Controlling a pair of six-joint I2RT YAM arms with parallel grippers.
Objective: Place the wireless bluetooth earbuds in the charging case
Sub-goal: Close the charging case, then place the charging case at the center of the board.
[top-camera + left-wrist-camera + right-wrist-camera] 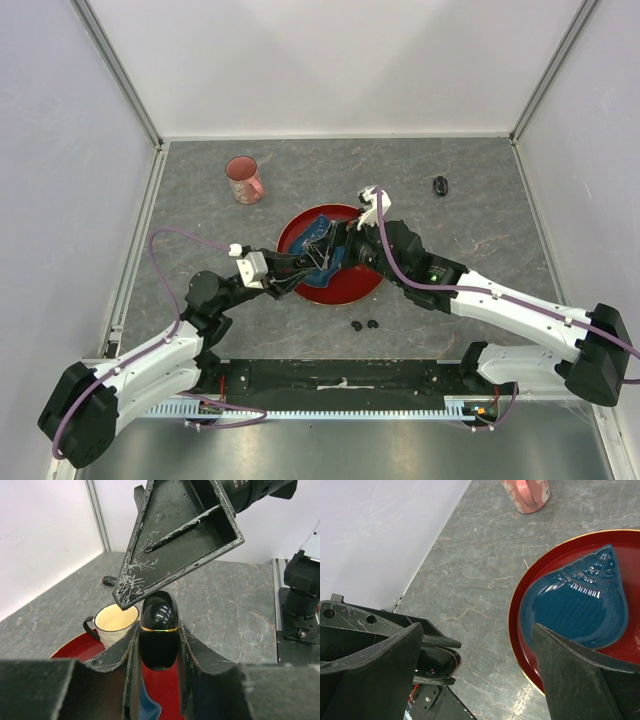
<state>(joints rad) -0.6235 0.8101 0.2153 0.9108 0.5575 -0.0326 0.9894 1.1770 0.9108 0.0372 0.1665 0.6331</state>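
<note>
- The two earbuds [365, 324] that can be seen are tiny black curled pieces. They lie side by side on the grey table [470, 220], just beside the near edge of the red tray [350, 290] and apart from both grippers.
- The charging case [159, 615] is a glossy black oval with a thin gold line around it. It stands upright between the fingers of the left gripper [159, 630], which are closed on its two sides, above the tray.
- Only the top view shows the earbuds. It also shows a second black case [440, 185] far back on the right and a pink cup [243, 180] far back on the left.
- Both wrist views show the gold line, and only the left one shows a small cream cup [116, 624] with a dark handle at the tray's edge, behind the held case.
- The right wrist view shows a blue shell-shaped dish [580, 605] lying in the tray; the held case appears there at the lower left, partly hidden.
- The left arm reaches from its base to the tray's left side. The right arm stretches across from the right, its wrist over the tray.
- The right gripper [477, 627] is spread wide and holds nothing. One of its fingers [175, 540] hangs just above the top of the held case; I cannot tell if they touch.
</note>
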